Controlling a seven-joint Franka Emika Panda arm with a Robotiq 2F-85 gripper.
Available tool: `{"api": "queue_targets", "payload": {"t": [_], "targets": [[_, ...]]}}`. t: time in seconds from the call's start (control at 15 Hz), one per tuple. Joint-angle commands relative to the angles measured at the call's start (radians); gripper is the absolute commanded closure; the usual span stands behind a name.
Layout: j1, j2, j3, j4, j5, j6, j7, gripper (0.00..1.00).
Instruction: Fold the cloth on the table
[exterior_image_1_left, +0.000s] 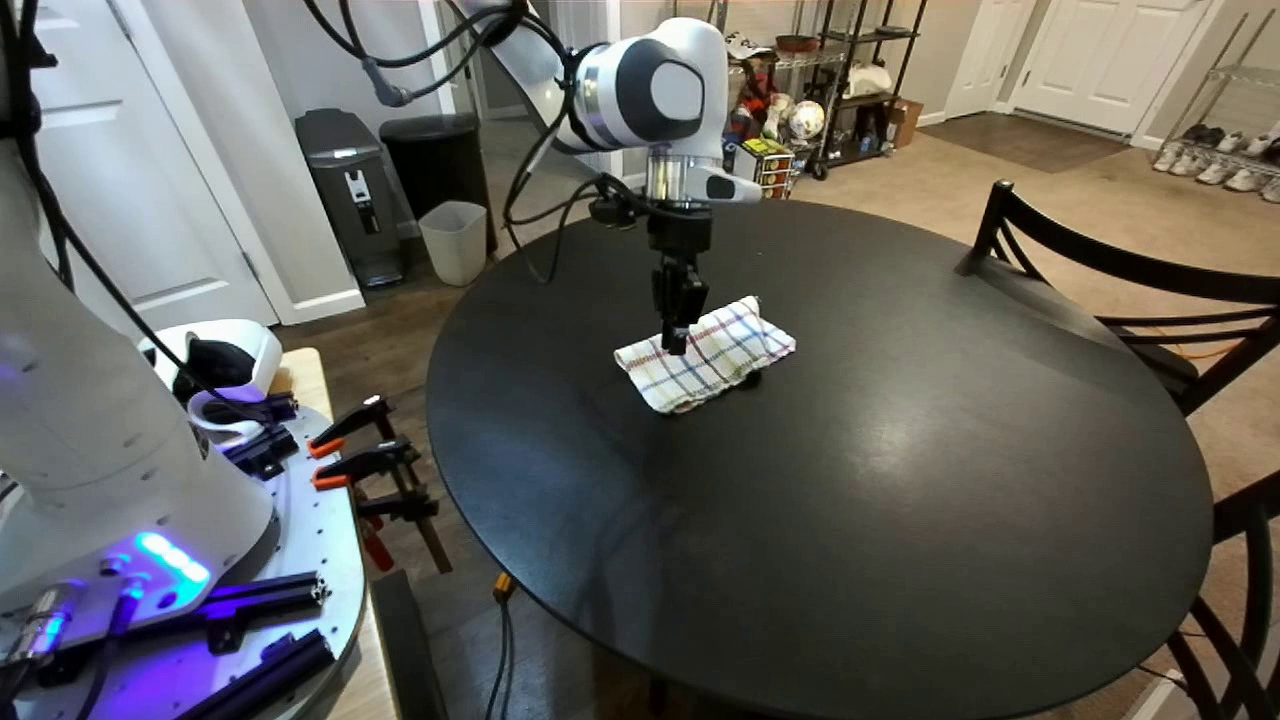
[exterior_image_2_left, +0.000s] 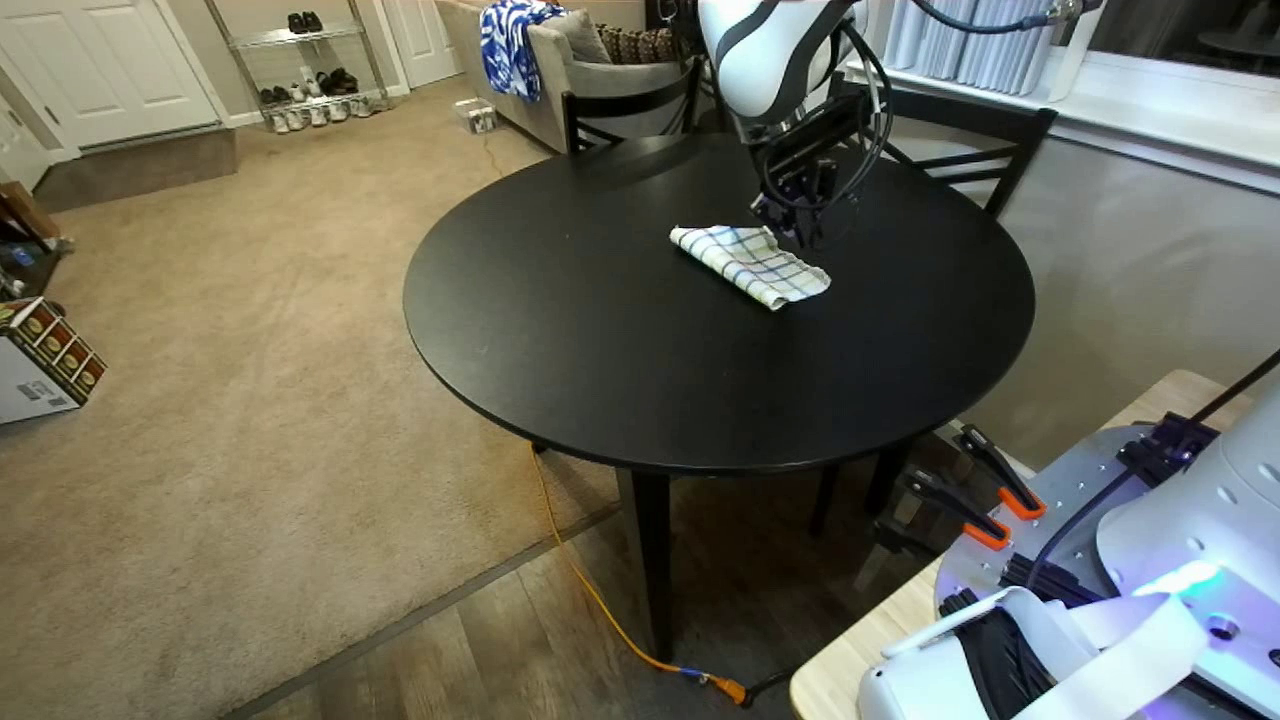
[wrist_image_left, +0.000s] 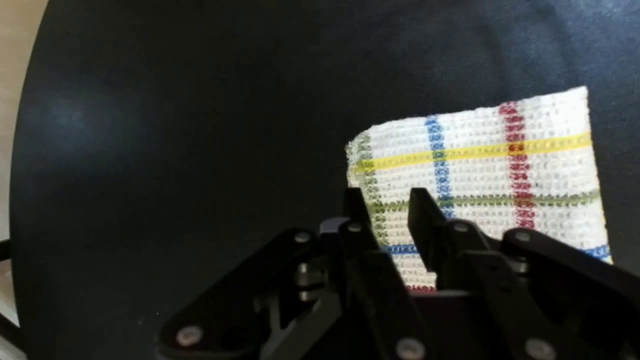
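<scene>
The cloth (exterior_image_1_left: 745, 345), white with a grid of blue, red, green and yellow stripes, lies on the round black table (exterior_image_1_left: 850, 500). It looks like a small, slightly rumpled four-sided patch, and an edge (exterior_image_2_left: 722, 272) appears rounded like a fold. My gripper (exterior_image_1_left: 677, 342) points downward over the cloth in an exterior view. Its black fingers stand apart in the wrist view, with the striped weave (wrist_image_left: 480, 175) showing through the gap and nothing pinched there. The gripper (wrist_image_left: 385, 192) is over the cloth's green-striped margin; whether the tips touch it I cannot tell. The fingers hide part of the cloth.
Black chairs (exterior_image_1_left: 1130, 270) stand close around the table's rim. Cables (exterior_image_1_left: 530, 200) hang loosely along the arm. Black-and-orange clamps (exterior_image_1_left: 370, 460) and the robot's base plate (exterior_image_1_left: 330, 560) sit beside the table. An orange cord (exterior_image_2_left: 600, 600) runs over the floor.
</scene>
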Motion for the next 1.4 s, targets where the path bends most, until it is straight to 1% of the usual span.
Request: {"api": "queue_targets", "payload": {"t": [0.0,0.27,0.33,0.4,0.47,0.6,0.93,1.33], "targets": [[0.001,-0.02,0.013,0.002,0.021,0.021,-0.033,0.42],[0.019,-0.018,0.042,0.019,0.026,0.073,-0.042,0.16],[0.023,-0.023,0.049,-0.001,0.027,0.101,-0.04,0.08],[0.027,-0.022,0.059,-0.002,0.032,0.12,-0.041,0.03],[0.032,-0.02,0.066,-0.002,0.036,0.139,-0.039,0.0],[0.04,-0.021,0.079,-0.006,0.048,0.158,-0.041,0.0],[0.055,-0.04,0.094,-0.004,0.105,0.148,-0.034,0.0],[0.043,-0.04,0.106,0.003,0.173,0.146,-0.064,0.0]]}}
